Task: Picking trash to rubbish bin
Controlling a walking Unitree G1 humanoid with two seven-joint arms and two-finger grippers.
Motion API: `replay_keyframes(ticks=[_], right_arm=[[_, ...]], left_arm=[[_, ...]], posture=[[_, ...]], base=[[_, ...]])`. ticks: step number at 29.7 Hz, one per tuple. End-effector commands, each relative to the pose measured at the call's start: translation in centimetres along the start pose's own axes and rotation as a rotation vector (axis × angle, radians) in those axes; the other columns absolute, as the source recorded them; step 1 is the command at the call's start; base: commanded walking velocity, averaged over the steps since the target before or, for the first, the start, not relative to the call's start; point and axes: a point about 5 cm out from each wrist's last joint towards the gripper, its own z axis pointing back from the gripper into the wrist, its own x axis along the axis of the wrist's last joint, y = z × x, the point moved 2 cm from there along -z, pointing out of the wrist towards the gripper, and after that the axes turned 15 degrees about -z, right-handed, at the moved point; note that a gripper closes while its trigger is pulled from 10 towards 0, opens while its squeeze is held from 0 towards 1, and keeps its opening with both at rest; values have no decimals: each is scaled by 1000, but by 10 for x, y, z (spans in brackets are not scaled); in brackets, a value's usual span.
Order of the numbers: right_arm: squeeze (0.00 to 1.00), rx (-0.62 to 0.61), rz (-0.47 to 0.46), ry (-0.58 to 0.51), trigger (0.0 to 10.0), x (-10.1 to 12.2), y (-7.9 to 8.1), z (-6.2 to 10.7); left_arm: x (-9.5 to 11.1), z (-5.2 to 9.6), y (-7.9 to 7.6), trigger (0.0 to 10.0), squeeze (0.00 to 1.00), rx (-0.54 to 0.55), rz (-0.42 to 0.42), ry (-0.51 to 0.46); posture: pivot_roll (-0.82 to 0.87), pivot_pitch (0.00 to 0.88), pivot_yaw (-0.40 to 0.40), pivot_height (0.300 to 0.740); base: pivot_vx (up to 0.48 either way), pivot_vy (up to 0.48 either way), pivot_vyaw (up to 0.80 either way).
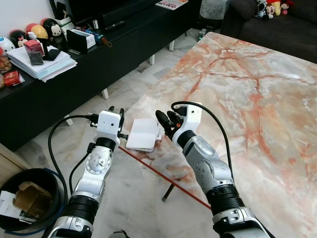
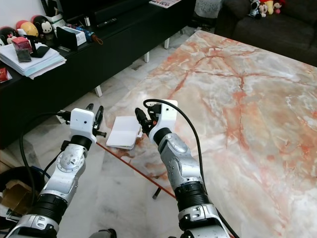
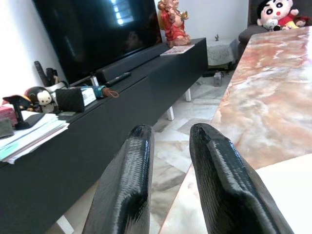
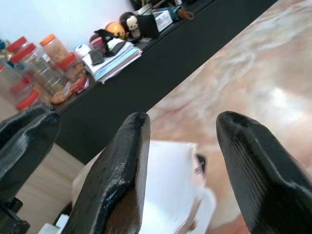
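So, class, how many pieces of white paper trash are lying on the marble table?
1. The white paper lies at the table's near corner, between the left gripper and the right gripper. No other trash shows on the tabletop.

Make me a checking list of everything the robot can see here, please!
Surface: marble table, pink-veined, red strip along its near edge.
Job's things: white paper lying flat at the table's near corner; black rubbish bin on the floor at the robot's left, cardboard inside.
Clutter: paper stack, toy figures and jars on the black cabinet.
Grippers: left gripper beside the paper, jaws slightly apart; right gripper at the paper's other side, jaws open.
Cables: black cable looping from each wrist.
Surroundings: tiled floor, dark sofa with soft toys.
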Motion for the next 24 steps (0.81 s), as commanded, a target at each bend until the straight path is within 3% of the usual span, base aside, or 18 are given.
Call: replay_keyframes(ticks=[1, 9, 13, 24], right_arm=[[0, -12, -4, 26, 10000, -6, -2, 0], [0, -31, -6, 50, 10000, -8, -3, 0], [0, -46, -5, 58, 10000, -9, -5, 0], [0, -91, -11, 78, 10000, -11, -9, -1]], left_arm=[[-4, 2, -2, 10000, 0, -22, 6, 18], [-16, 6, -3, 10000, 0, -65, 20, 81], [-32, 10, -9, 10000, 0, -118, 102, 182], [-31, 10, -10, 10000, 0, -152, 116, 185]], posture=[[114, 169, -56, 740], [110, 160, -56, 740], [110, 153, -56, 740], [113, 140, -57, 740]], base=[[0, 0, 0], [0, 0, 0], [0, 0, 0], [0, 0, 0]])
